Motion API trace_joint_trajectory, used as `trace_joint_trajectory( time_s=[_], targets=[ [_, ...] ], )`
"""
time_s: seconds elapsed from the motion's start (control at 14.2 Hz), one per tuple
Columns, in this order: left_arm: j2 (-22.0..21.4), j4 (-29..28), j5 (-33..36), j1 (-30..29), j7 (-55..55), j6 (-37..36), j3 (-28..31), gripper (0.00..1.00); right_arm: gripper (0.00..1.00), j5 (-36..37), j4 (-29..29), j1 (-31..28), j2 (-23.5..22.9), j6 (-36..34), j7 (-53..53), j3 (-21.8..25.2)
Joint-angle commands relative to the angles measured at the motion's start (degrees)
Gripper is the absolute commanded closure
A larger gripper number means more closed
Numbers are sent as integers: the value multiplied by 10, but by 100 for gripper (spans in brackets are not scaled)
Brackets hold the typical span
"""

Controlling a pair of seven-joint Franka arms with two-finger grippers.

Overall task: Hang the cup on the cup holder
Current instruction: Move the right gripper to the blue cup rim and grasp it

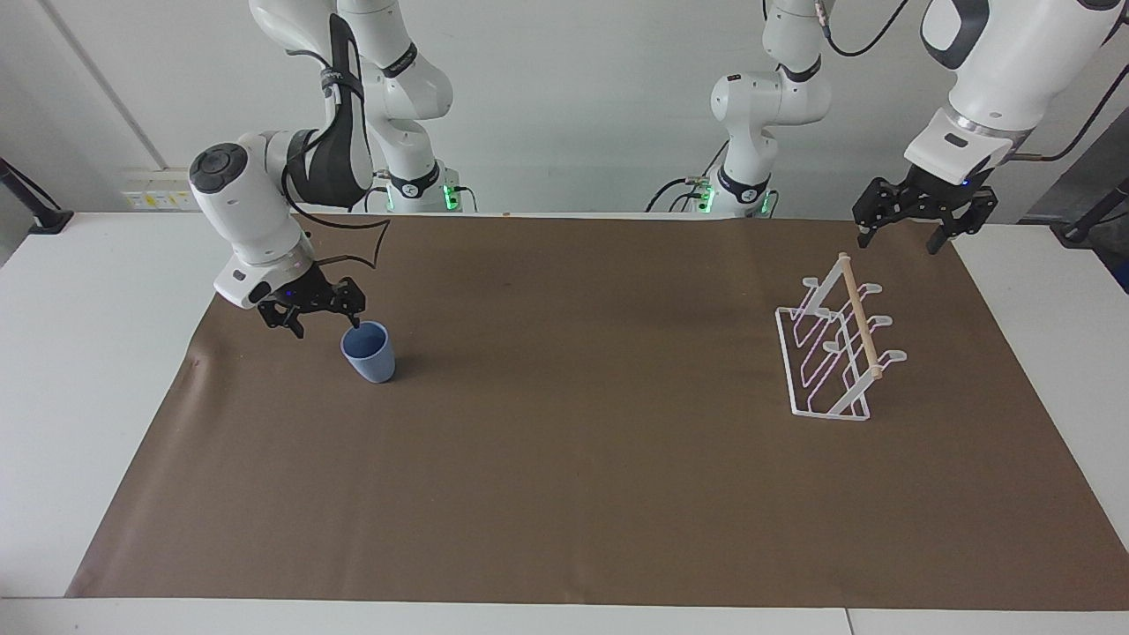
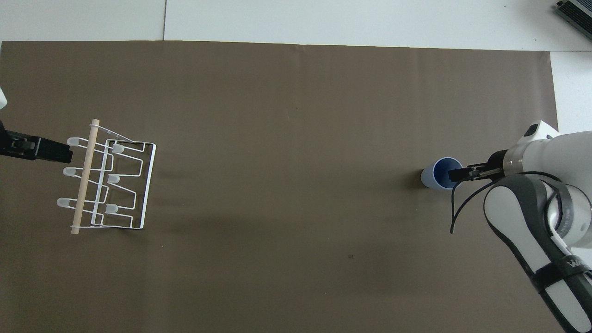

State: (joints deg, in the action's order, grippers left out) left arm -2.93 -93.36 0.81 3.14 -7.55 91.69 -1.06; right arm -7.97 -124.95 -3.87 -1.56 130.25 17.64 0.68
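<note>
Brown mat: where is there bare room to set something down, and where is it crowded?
The wide middle of the brown mat, between the cup and the cup holder, lies bare. Crowded: the cup's rim, where the open right pincer sits, and the holder's end, with the open left pincer waiting over the mat's edge.

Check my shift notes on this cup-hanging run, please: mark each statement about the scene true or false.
1. The cup stands upright on the brown mat. True.
2. A cup hangs on the cup holder. False: its prongs are all bare.
3. The right gripper is open, one fingertip at the cup's rim. True.
4. The left gripper holds the cup. False: it waits open in the air by the cup holder.
5. The cup lies toward the left arm's end of the table. False: it stands toward the right arm's end.
</note>
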Motion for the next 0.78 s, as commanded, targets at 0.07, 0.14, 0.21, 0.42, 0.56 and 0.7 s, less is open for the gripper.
trace_joint_trajectory(
  time_s=[0.07, 0.14, 0.21, 0.42, 0.56, 0.7],
  targets=[
    [-16, -22, 0, 14, 3, 15, 6, 0, 0, -25, -8, -1, -1, 18, 12, -1],
    [-16, -22, 0, 14, 3, 15, 6, 0, 5, -25, -11, -1, -6, 21, 13, -1],
    [-16, -22, 0, 14, 2, 15, 6, 0, 11, -25, -13, -1, -6, 22, 14, -1],
    [-16, -22, 0, 14, 2, 15, 6, 0, 31, -25, -14, 0, -6, 26, 13, -1],
    [-16, -22, 0, 14, 2, 15, 6, 0, 35, -25, -16, 0, -6, 26, 14, -1],
    [-16, -23, 0, 14, 2, 15, 6, 0, 53, -25, -19, 0, -5, 26, 14, -1]
  ],
)
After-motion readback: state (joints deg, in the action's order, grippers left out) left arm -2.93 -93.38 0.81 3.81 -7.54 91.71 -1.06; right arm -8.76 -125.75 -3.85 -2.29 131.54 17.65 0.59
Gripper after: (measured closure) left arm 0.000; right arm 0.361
